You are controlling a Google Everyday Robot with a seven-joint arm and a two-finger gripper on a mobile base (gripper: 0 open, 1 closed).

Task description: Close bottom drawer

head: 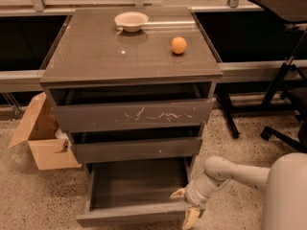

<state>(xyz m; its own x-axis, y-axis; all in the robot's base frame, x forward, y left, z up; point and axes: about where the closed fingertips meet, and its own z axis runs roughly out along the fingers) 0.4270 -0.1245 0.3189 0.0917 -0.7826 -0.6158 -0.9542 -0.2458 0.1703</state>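
Grey bottom drawer (129, 217) stands well out; gripper (184, 206) at its 4 o'clock corner, fingers (191, 217) spread, holding nothing; push front squarely toward 12 o'clock

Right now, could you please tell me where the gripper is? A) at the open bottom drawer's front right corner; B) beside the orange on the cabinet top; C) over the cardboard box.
A: the gripper sits at the front right corner of the pulled-out bottom drawer.
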